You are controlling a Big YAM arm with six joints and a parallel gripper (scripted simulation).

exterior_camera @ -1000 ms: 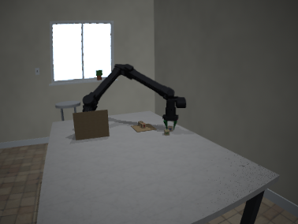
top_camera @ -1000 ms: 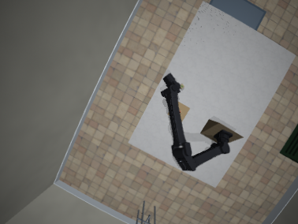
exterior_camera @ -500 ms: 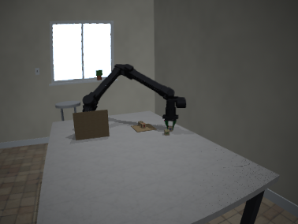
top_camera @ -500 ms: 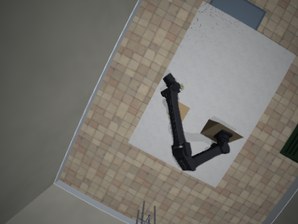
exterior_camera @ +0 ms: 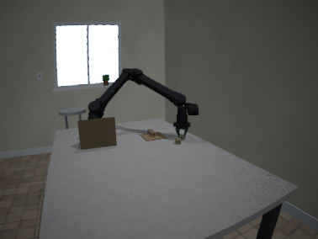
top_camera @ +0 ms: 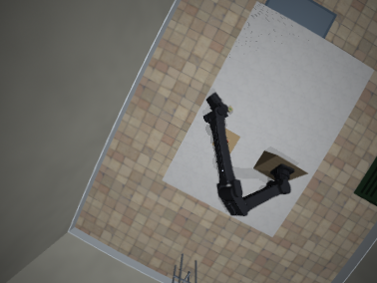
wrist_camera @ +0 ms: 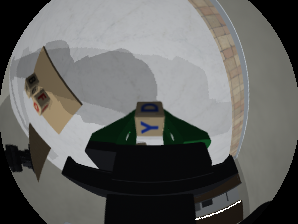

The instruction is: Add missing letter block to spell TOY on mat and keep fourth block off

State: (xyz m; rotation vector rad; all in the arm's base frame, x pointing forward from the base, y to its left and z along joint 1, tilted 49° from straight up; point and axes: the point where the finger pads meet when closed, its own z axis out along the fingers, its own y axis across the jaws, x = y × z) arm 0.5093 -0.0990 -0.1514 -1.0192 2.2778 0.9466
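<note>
My gripper (wrist_camera: 149, 113) (exterior_camera: 180, 135) (top_camera: 227, 108) is shut on a small tan block (wrist_camera: 149, 124) (exterior_camera: 178, 142) that shows a blue "Y" on its upper face in the wrist view. The block is down at the white table (exterior_camera: 168, 185), off the mat. The tan mat (wrist_camera: 59, 88) (exterior_camera: 145, 137) (top_camera: 234, 140) lies a short way to the side, left in the wrist view. Two blocks (wrist_camera: 32, 82) (wrist_camera: 41, 99) lie on it side by side; their letters are too small to read. In the exterior view they show as one small cluster (exterior_camera: 151, 133). I see a fourth block right beside the gripper.
A brown cardboard board (exterior_camera: 97, 132) (top_camera: 279, 166) stands upright on the table near the arm's base. The table's far edge (wrist_camera: 200, 10) runs behind the gripper. A round stool (exterior_camera: 72, 112) stands off the table by the window.
</note>
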